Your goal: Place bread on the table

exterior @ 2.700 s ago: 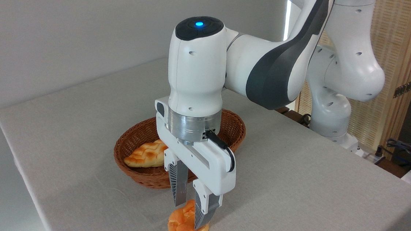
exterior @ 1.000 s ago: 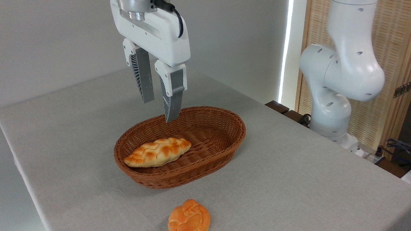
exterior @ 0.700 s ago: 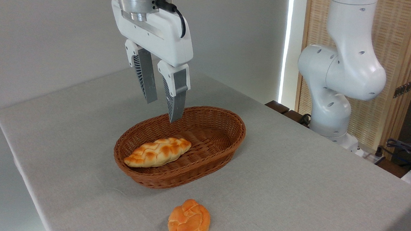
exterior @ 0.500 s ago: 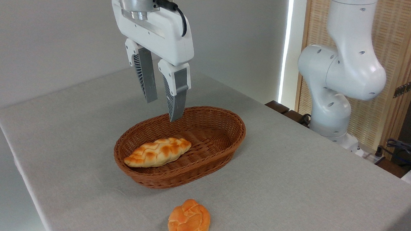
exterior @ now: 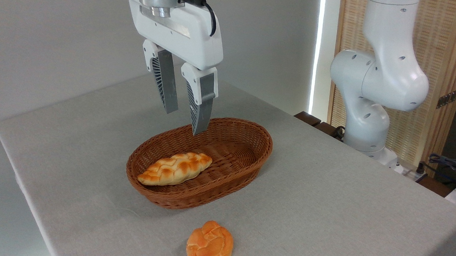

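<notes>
Orange-golden knotted round bread (exterior: 209,246)

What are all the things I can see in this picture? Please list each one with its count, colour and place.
bread: one, orange-golden round bun, on the table near the front edge, outside the basket.
braided loaf: one, pale golden, lying inside the basket at its left end.
basket: one, brown oval wicker, middle of the table.
table: one, light grey top, fills most of the view.
slatted screen: one, light wood, back right.
cables: several, dark, far right edge.
robot arm: one, white, back right beside the table.
gripper: one, white with grey fingers, open and empty, above the basket's back rim.
</notes>
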`<act>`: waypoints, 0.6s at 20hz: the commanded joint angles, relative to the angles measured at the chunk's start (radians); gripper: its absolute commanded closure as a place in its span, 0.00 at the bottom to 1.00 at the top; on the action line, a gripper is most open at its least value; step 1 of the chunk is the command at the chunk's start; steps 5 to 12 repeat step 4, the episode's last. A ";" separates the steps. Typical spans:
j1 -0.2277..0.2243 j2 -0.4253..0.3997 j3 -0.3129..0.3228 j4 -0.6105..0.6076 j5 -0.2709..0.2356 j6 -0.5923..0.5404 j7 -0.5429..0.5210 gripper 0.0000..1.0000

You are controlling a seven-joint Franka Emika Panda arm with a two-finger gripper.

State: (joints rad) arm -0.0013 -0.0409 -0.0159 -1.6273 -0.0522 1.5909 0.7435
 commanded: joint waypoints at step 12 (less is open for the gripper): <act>-0.006 0.001 0.002 0.017 0.014 -0.025 0.014 0.00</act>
